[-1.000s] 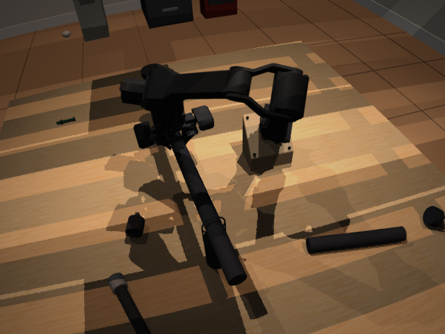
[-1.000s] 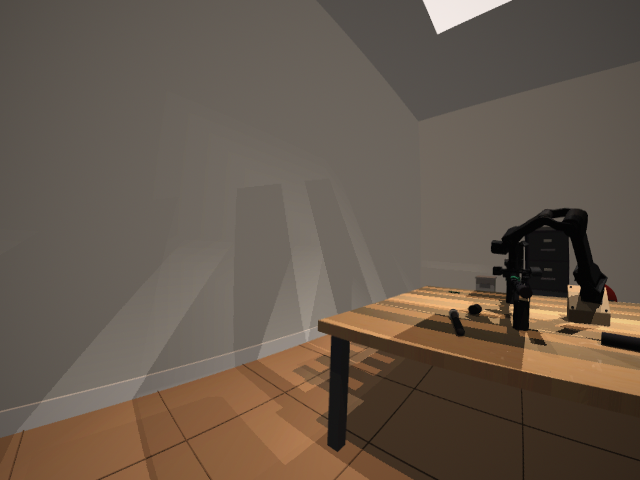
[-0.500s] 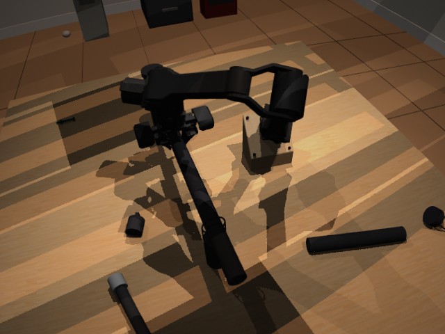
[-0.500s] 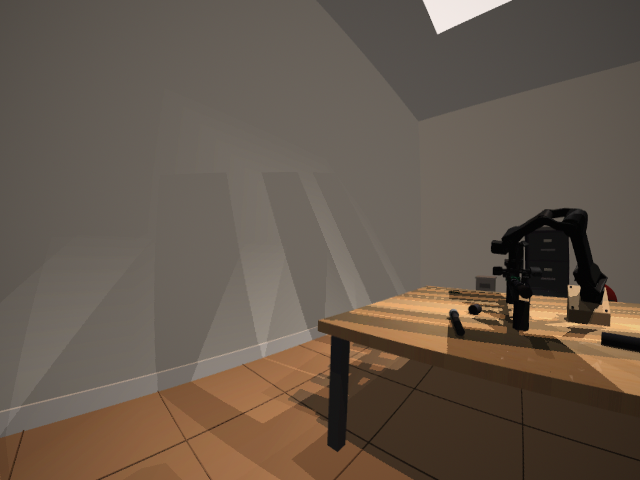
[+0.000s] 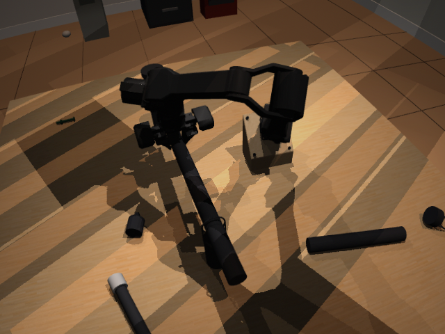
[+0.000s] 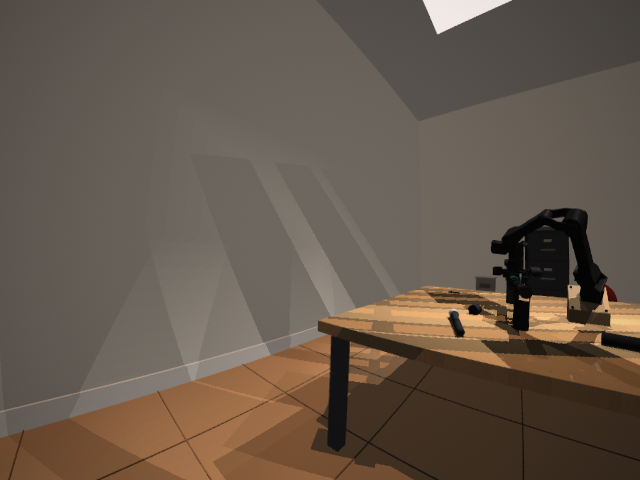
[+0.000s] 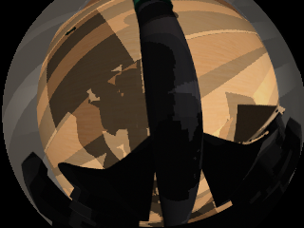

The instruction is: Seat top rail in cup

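Observation:
The black top rail [image 5: 201, 197] [image 7: 173, 71] slants across the top view. It passes through the wire-like loop cap [image 5: 224, 220] above the short black post [image 5: 213, 257] [image 6: 521, 315], and its near end sticks out beyond. My gripper [image 5: 174, 138] [image 7: 173, 136] is shut on the rail near its far end. A dark upright shape [image 6: 509, 295] behind the gripper in the exterior camera looks like the big post. In the wrist view the rail reaches a dark part with a green edge [image 7: 139, 6] at the top. The end cup is hidden or too dark to make out, so seating cannot be told.
A small black cap [image 5: 135, 225] [image 6: 474, 309] and a white-tipped tube [image 5: 131, 309] [image 6: 456, 322] lie left of the short post. A thick tube [image 5: 355, 240] and another black cap [image 5: 432, 217] lie right. A green bolt [image 5: 65, 120] [image 7: 70, 31] lies far left. My base block [image 5: 272, 158] stands behind.

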Tool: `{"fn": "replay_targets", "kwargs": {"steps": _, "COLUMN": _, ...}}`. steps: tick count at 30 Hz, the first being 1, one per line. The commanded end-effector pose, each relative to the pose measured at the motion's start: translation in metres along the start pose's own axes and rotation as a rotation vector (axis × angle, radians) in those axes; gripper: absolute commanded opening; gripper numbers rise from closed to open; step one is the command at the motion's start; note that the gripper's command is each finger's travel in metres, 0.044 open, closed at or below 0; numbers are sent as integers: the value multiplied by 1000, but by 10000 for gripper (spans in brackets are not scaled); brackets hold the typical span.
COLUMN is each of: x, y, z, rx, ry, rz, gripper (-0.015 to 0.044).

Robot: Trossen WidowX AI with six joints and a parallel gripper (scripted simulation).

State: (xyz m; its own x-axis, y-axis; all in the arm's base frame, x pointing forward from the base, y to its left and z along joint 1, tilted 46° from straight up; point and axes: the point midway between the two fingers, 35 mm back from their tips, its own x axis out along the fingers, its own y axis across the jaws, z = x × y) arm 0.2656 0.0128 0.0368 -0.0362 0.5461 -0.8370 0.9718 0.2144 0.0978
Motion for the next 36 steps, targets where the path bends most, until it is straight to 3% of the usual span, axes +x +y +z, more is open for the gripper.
{"fn": "replay_targets", "kwargs": {"steps": 1, "x": 0, "y": 0, "z": 0, "rx": 0, "ry": 0, "rz": 0, "gripper": 0}}
{"fn": "replay_targets", "kwargs": {"steps": 36, "x": -3, "y": 0, "z": 2, "rx": 1, "ry": -10, "rz": 0, "gripper": 0}}
